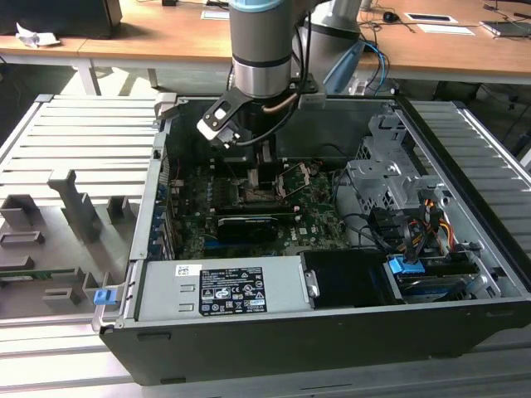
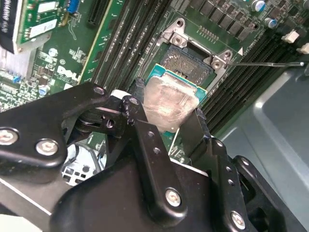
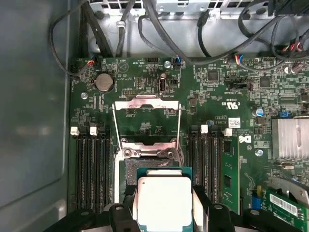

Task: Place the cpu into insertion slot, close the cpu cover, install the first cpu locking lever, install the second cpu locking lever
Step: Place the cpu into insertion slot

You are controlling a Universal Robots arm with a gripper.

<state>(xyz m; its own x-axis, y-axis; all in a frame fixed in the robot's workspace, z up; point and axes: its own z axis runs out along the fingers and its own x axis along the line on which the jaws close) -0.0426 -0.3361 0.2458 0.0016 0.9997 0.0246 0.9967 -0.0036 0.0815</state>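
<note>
My gripper (image 2: 170,121) is shut on the cpu (image 2: 169,102), a square chip with a dull silver top and a green rim, held by two opposite edges between the black fingers (image 2: 140,113). The cpu (image 3: 163,200) hangs slightly tilted just above the insertion slot (image 3: 145,167), covering part of it. The slot's black contact field (image 2: 186,62) shows beyond the chip. The cpu cover (image 3: 147,104) stands swung open behind the slot, with thin wire levers (image 3: 113,126) raised along its sides. In the exterior view the gripper (image 1: 261,176) reaches down into the computer case over the slot (image 1: 264,196).
Black memory slots (image 3: 91,169) flank the socket on both sides. A finned heatsink (image 3: 288,137) and a long black card (image 1: 247,225) lie close by. Cables (image 3: 159,29) hang over the board's far edge. The power supply (image 1: 220,290) and a drive cage (image 1: 390,178) border the board.
</note>
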